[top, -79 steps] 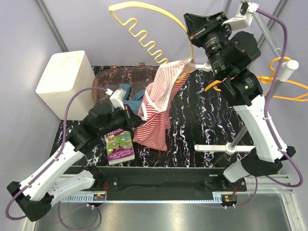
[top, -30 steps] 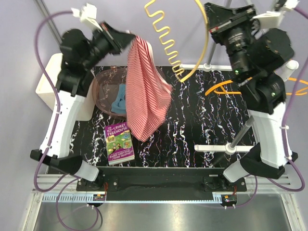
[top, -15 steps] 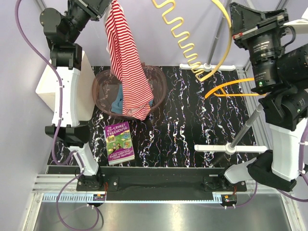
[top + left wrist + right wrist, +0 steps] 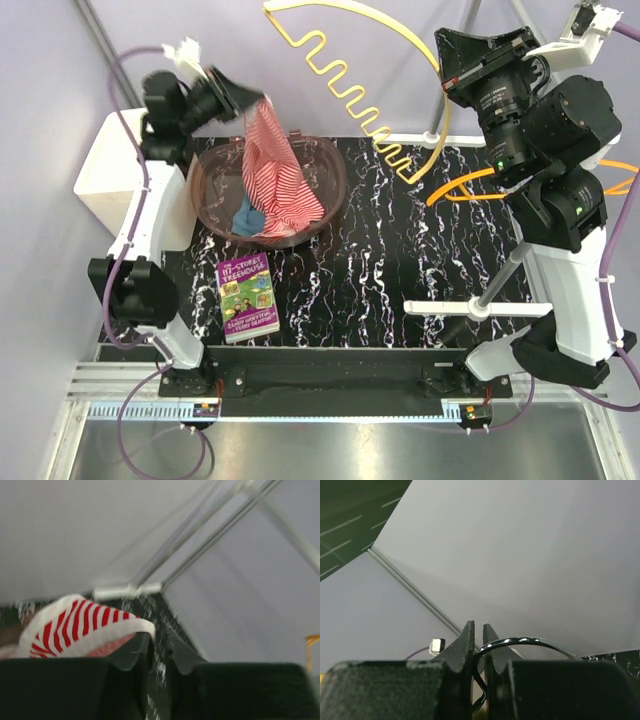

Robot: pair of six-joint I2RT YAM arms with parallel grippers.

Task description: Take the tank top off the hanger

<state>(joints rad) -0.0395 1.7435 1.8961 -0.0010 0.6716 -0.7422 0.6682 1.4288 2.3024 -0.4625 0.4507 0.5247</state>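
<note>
Left tool [image 4: 238, 98] hangs above the brown basket [image 4: 338, 180] at the far left corner of the surface [image 4: 400, 260], jaws slightly parted. The striped tank top [image 4: 275, 175] trails from one finger down into the basket. Right tool [image 4: 477, 630], raised high over the far right edge, is clamped on the wire hook of the yellow hanger [image 4: 340, 60].

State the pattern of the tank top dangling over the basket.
The tank top has red and white stripes, which show most clearly in the top external view.
</note>
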